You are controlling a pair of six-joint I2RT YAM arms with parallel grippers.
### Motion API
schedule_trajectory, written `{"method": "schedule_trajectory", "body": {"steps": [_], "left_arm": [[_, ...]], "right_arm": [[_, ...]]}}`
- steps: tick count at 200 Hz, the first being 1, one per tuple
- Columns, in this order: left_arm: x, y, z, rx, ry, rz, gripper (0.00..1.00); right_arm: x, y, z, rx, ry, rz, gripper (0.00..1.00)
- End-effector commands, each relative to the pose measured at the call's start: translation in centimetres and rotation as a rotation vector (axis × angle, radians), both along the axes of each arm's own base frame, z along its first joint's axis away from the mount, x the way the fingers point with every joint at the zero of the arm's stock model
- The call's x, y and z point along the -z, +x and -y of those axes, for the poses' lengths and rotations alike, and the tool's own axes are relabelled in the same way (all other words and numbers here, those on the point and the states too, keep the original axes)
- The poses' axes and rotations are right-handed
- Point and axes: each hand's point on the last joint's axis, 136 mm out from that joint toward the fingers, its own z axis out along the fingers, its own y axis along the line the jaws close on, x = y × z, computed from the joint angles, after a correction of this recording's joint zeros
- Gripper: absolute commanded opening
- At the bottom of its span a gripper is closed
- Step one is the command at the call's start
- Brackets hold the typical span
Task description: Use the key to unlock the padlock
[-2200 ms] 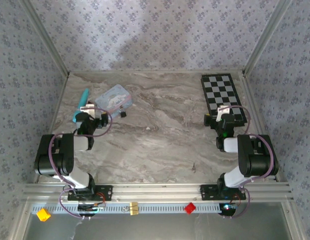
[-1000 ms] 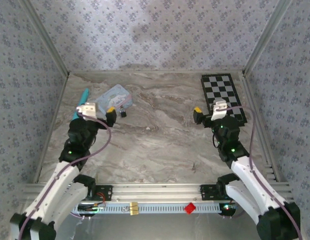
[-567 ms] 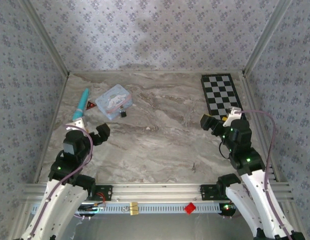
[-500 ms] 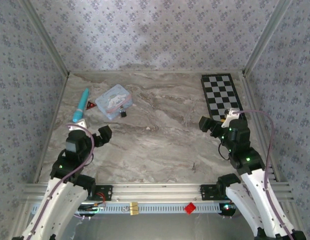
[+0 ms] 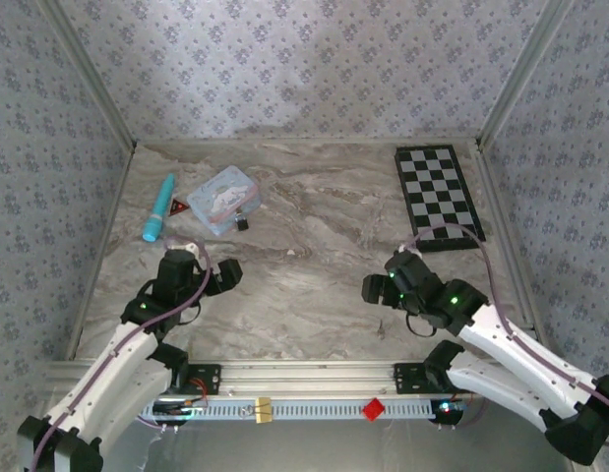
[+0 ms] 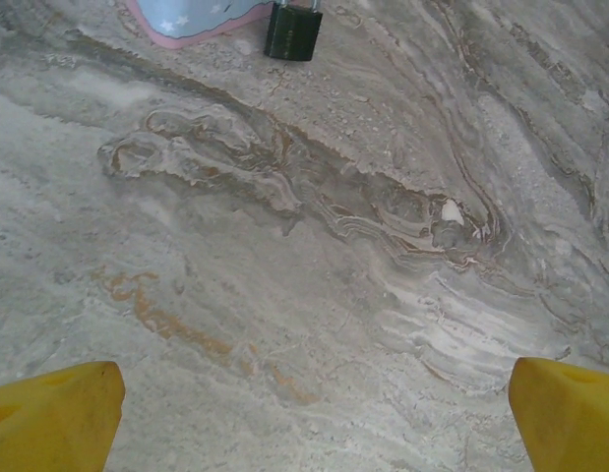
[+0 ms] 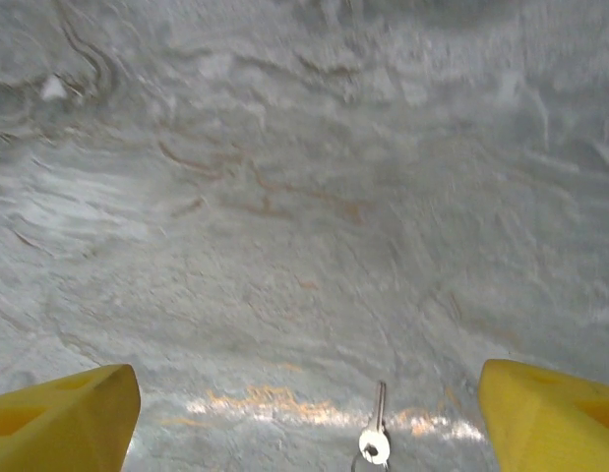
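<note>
Fingers on both arms stand spread wide and hold nothing: the left arm's yellow fingers (image 6: 58, 413) and the right arm's yellow fingers (image 7: 68, 408) each hang over bare stone. Under them lies the grey marbled stone worktop (image 5: 314, 256), with a black-and-white chessboard mat (image 5: 437, 192) at its far right and a pale blue cartoon-printed tin box (image 5: 223, 200) at far left. The small black blocky padlock (image 5: 242, 223) sits right against the tin's near corner, ahead of the left fingers. The small silver metal key (image 7: 375, 438) lies flat near the worktop's front edge, between the right fingers but untouched, well apart from the padlock. By this showing, nothing is done yet: key to grasp, padlock to steady, key to insert and turn.
</note>
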Motion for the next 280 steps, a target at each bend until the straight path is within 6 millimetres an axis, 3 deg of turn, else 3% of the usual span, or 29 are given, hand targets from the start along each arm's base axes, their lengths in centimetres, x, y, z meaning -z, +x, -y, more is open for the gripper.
{"method": "schedule_trajectory", "body": {"steps": [1, 73, 119, 159, 280], "left_arm": [[-1.2, 1.1, 0.9, 0.018, -0.031, 0.068, 1.00], [0.2, 1.4, 1.2, 0.035, -0.018, 0.080, 1.00], [0.8, 1.2, 0.9, 0.023, -0.018, 0.088, 1.00], [1.0, 1.3, 0.8, 0.019, -0.017, 0.089, 1.00], [0.8, 1.5, 0.5, -0.002, -0.012, 0.100, 1.00]], "right_arm": [[2.1, -1.6, 2.0, 0.131, -0.044, -0.071, 0.88], [7.6, -4.9, 1.8, 0.220, 0.012, -0.237, 0.69], [9.1, -5.5, 2.1, 0.252, 0.013, -0.267, 0.49], [10.2, -5.6, 1.4, 0.255, 0.050, -0.284, 0.38], [12.0, -6.3, 0.2, 0.249, 0.064, -0.313, 0.27]]}}
